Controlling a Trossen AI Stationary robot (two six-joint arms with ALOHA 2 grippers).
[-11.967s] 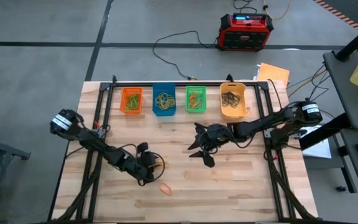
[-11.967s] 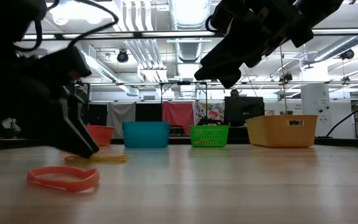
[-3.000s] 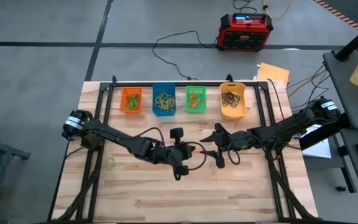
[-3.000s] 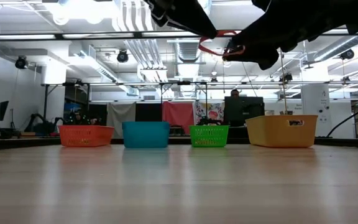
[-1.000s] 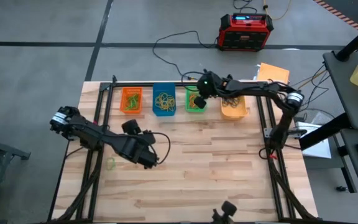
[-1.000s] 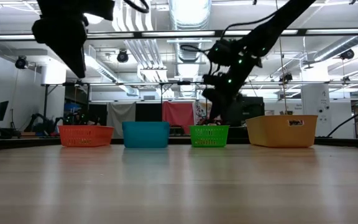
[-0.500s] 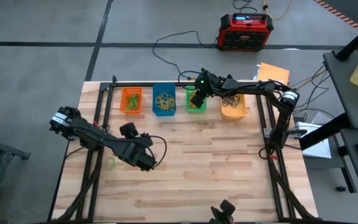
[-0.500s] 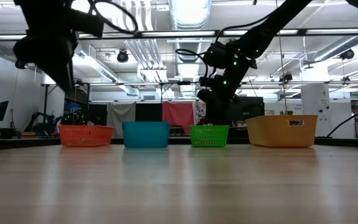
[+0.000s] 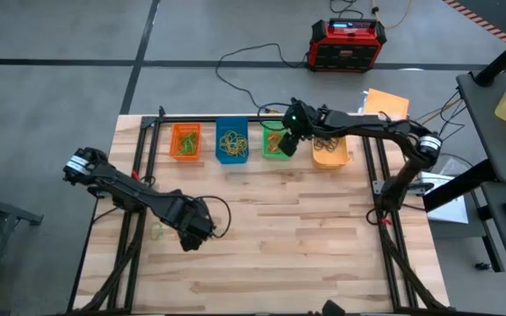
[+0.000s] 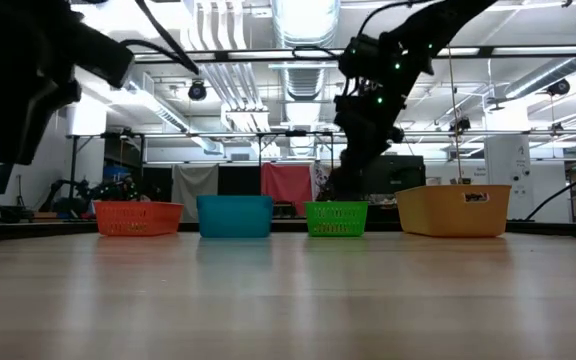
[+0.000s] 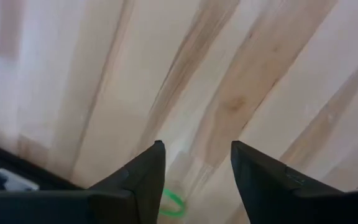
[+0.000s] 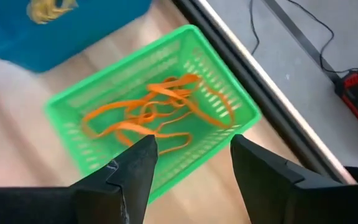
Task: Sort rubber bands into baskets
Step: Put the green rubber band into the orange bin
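Note:
Four baskets stand in a row at the table's far edge: orange (image 9: 185, 140), blue (image 9: 232, 140), green (image 9: 275, 138) and yellow-orange (image 9: 329, 143), each with rubber bands inside. In the green basket (image 12: 160, 112) lie orange rubber bands (image 12: 157, 118). My right gripper (image 9: 282, 147) hangs open above that basket with nothing between its fingers. One green rubber band (image 9: 156, 231) lies flat on the table at the left. My left gripper (image 9: 188, 237) points down, open, above the wood just right of it. The left wrist view shows the band (image 11: 171, 204) low beside one finger.
A red-and-black box (image 9: 348, 44) with cables sits on the floor beyond the table. Black frame rails (image 9: 139, 175) run along the table's left and right sides. Bare wood (image 9: 306, 237) spreads over the middle and near part.
My left gripper has risen and shifted toward the table's left and near edges, tipping to point down, closer to the green band. My right gripper has moved from over the middle of the table to above the green basket.

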